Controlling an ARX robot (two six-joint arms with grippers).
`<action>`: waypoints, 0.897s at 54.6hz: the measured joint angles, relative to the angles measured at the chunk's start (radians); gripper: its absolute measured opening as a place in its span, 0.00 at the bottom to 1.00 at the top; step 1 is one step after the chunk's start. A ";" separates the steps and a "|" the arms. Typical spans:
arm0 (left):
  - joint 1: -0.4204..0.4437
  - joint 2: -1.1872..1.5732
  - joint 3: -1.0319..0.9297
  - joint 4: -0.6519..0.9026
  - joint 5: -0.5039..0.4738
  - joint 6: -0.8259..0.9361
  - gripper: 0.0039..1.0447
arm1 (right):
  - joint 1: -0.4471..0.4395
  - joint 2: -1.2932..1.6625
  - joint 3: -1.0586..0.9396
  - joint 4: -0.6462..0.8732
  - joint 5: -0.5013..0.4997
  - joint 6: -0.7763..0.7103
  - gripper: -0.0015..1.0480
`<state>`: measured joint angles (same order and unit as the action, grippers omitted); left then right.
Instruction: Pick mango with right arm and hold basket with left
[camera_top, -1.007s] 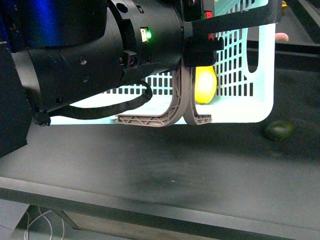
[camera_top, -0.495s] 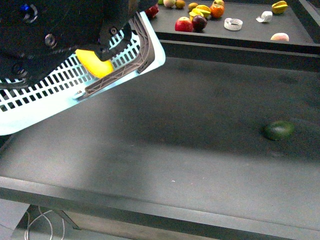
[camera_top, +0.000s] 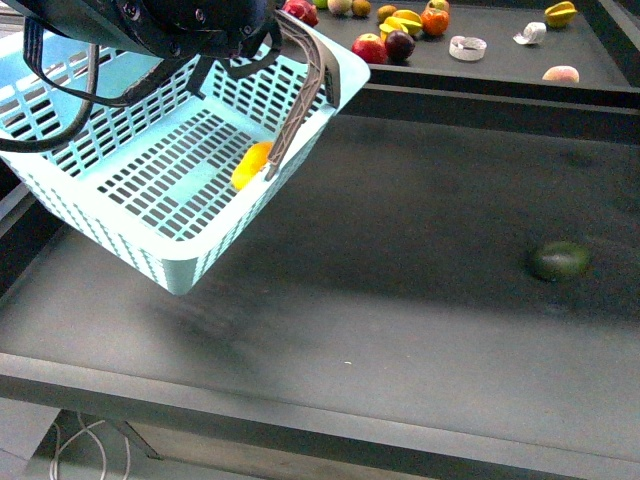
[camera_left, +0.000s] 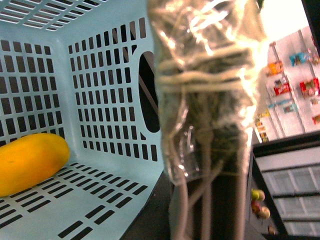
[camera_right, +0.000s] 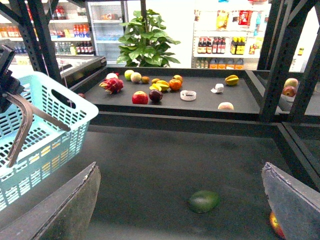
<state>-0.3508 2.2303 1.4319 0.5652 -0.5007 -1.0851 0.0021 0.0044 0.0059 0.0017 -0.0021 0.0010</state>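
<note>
Dark table (camera_top: 420, 330), basket (camera_top: 120, 150) lifted and tilted over its left side.
Left arm (camera_top: 160, 20) holds the basket up at the rim near the grey-brown handles (camera_top: 300, 95); can't tell its jaw state, the wrist view is blocked by a blurred wrapped bundle. Right gripper (camera_right: 180, 205) spread wide, empty, held back from a dark green fruit (camera_right: 204, 201) on the table. Mango (camera_left: 30, 162) lies on the basket floor against a wall.
</note>
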 joint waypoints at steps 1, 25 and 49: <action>0.006 0.010 0.012 -0.006 -0.005 -0.016 0.04 | 0.000 0.000 0.000 0.000 0.000 0.000 0.92; 0.087 0.174 0.235 -0.195 -0.006 -0.269 0.04 | 0.000 0.000 0.000 0.000 0.000 0.000 0.92; 0.132 0.249 0.305 -0.321 -0.006 -0.415 0.04 | 0.000 0.000 0.000 0.000 0.000 0.000 0.92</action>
<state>-0.2192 2.4798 1.7367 0.2440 -0.5064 -1.5002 0.0021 0.0044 0.0059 0.0017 -0.0021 0.0010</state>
